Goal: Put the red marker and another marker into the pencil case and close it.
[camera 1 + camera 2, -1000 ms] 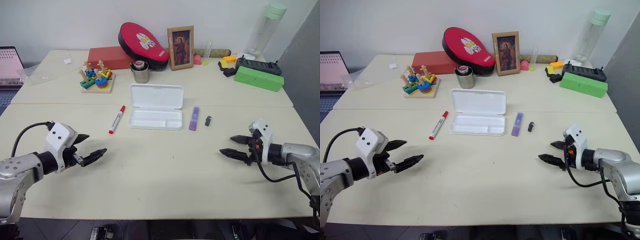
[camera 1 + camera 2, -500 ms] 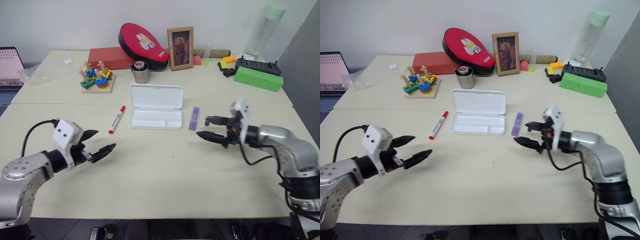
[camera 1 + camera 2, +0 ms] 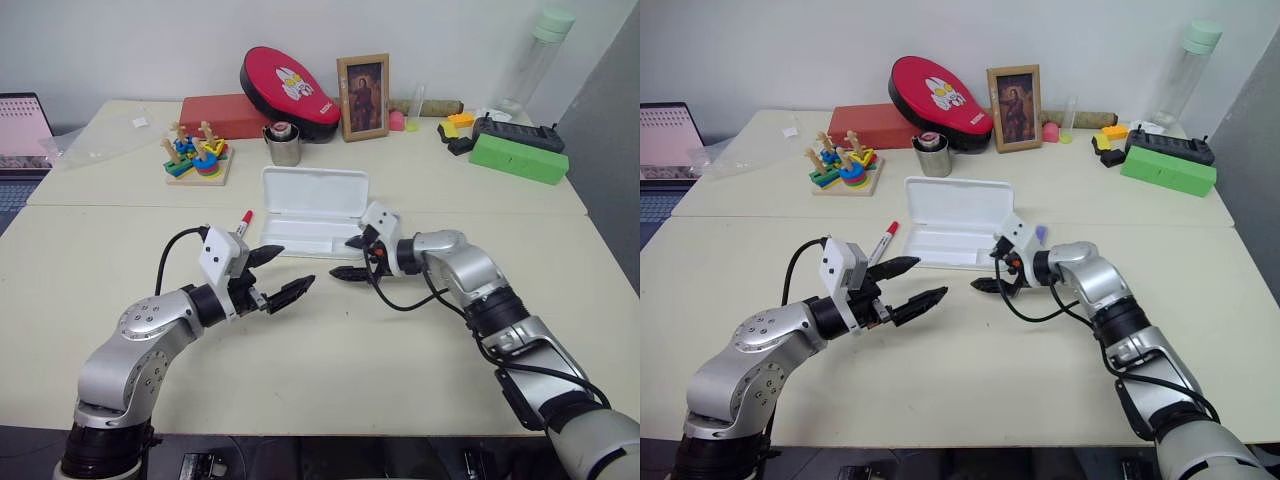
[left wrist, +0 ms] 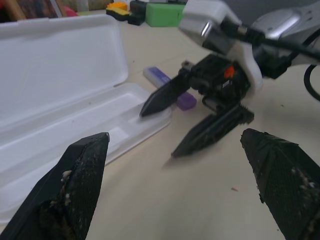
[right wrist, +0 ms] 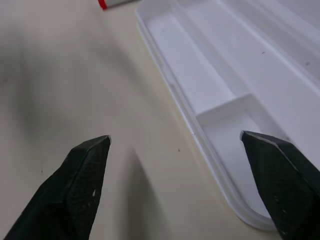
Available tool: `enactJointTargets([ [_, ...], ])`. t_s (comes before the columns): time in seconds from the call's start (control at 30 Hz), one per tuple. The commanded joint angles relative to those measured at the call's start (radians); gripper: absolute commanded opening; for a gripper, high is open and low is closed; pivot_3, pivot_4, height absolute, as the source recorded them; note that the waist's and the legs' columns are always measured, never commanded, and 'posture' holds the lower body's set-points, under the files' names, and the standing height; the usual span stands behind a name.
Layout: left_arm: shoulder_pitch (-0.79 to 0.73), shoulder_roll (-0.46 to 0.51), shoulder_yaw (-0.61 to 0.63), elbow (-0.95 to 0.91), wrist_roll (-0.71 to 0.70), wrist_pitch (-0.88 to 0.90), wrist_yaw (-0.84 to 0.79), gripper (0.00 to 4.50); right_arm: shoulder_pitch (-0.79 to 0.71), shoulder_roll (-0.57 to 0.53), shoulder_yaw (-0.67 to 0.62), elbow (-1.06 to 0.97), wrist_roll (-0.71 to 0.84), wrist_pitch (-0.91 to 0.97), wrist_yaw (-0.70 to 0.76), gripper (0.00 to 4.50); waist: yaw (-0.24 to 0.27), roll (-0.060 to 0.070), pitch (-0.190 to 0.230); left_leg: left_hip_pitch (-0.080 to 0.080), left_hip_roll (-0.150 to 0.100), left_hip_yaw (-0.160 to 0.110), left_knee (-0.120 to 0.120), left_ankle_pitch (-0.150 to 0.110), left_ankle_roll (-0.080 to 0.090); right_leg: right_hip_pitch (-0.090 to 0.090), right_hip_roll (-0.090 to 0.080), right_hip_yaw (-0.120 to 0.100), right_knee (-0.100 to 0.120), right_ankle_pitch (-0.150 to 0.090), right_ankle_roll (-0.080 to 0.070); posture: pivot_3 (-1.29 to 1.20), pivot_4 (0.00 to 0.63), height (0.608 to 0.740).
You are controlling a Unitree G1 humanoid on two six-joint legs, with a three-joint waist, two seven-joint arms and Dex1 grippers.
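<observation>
Two spread, empty hands, left hand and right hand, meet before the open pencil case, its tray ready; red marker and purple highlighter flank it on the table.

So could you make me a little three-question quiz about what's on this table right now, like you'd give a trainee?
1. True or false: the pencil case lies open with nothing in its tray.
2. Which gripper is nearer the purple highlighter?
A. left gripper
B. right gripper
3. Fill in: the red marker lies on the table, on the robot's ____ side of the case.

Key
1. True. The lid is folded back and the tray holds nothing.
2. B. Its open fingers are beside the tray's near corner, with the highlighter just behind them.
3. Left.
</observation>
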Motion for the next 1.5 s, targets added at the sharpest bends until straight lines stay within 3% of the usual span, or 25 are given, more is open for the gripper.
enactJointTargets([
  [0.03,-0.015,-0.03,0.001,-0.02,-0.005,-0.028,0.031,4.5,-0.044,0.035,0.01,0.098,-0.06,-0.065,0.006,3.14,0.0,0.0,0.0,0.0,0.0,0.0,0.0,0.0,0.0,0.0,0.0,0.0,0.0,0.0,0.0,0.0,0.15,0.74],
  [0.37,0.009,-0.045,0.022,-0.041,-0.019,-0.026,0.069,4.5,-0.085,0.077,-0.027,0.191,-0.103,-0.137,0.039,0.56,-0.003,0.0,0.0,0.0,0.0,-0.003,0.002,0.0,0.0,0.001,0.001,-0.002,0.001,0.0,0.0,0.0,0.15,0.74],
  [0.47,0.019,-0.039,0.03,-0.046,-0.02,-0.025,0.074,4.5,-0.088,0.08,-0.037,0.192,-0.105,-0.152,0.048,0.04,-0.006,0.0,0.0,0.0,0.0,-0.004,0.002,0.0,0.0,0.001,0.001,-0.002,0.001,0.0,0.0,0.0,0.15,0.74],
  [0.63,0.038,-0.018,0.055,-0.074,-0.038,-0.005,0.072,4.5,-0.026,0.051,-0.031,0.046,-0.091,-0.143,0.111,0.04,-0.006,0.0,0.0,0.0,0.0,-0.005,0.003,0.0,0.0,0.001,0.001,-0.003,0.002,0.0,0.0,0.0,0.15,0.74],
  [0.97,0.076,0.027,0.096,-0.116,-0.088,0.036,0.074,4.5,0.221,-0.053,0.035,-0.428,-0.057,0.027,0.2,0.04,-0.002,0.0,0.0,-0.001,0.0,-0.006,0.003,0.0,0.0,0.002,0.001,-0.004,0.002,0.0,0.0,0.0,0.15,0.74],
  [1.3,0.11,0.047,0.1,-0.142,-0.1,0.064,0.079,4.5,0.279,-0.082,0.047,-0.509,-0.072,0.018,0.173,0.04,-0.001,0.0,0.0,-0.001,0.0,-0.006,0.007,0.0,0.0,0.003,0.001,-0.003,0.002,0.0,0.0,0.0,0.15,0.74],
  [1.4,0.167,0.071,0.165,-0.152,-0.11,0.068,0.083,4.5,0.274,-0.089,0.017,-0.537,-0.033,0.038,0.188,0.52,-0.002,0.0,0.0,-0.001,0.0,-0.006,0.007,0.0,0.0,0.003,0.001,-0.003,0.002,0.0,0.0,0.0,0.15,0.74],
  [1.5,0.23,0.103,0.27,-0.12,-0.105,0.063,0.089,4.5,0.268,-0.102,-0.024,-0.566,0.017,0.062,0.196,1.5,-0.002,0.0,0.0,-0.001,0.0,-0.007,0.007,0.0,0.0,0.003,0.002,-0.004,0.002,0.0,0.0,0.0,0.15,0.74],
])
